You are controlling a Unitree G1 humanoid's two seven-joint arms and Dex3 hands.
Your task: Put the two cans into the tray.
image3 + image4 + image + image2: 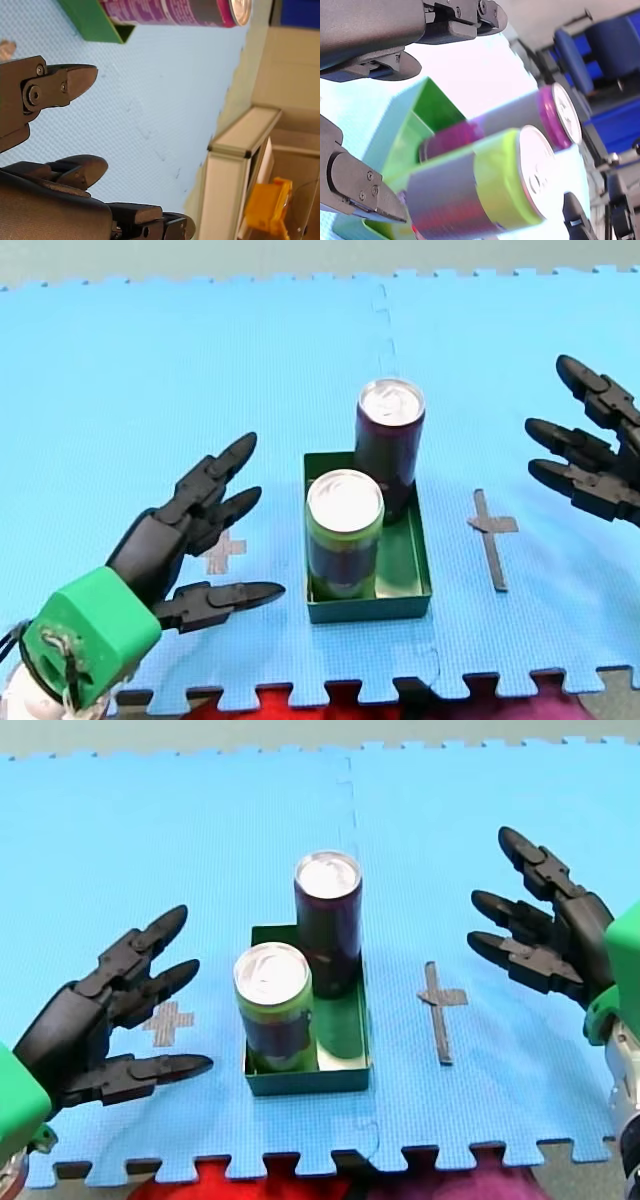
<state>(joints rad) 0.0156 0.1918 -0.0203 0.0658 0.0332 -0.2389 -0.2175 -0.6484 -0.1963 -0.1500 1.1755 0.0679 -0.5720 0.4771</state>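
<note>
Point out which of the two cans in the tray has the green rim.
The front can, at the near end of the tray; the back can behind it is purple up to its rim.

Upright in tray (305,1081): purple can (327,930), green-top can (272,1015), w/ left hand (110,1015), right hand (540,945) flanking.

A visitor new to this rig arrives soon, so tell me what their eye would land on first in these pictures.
A green-rimmed can and a purple can behind it stand upright in a green tray at the middle of the blue mat. The left hand is to the left of the tray and the right hand off to its right, each holding nothing.
</note>
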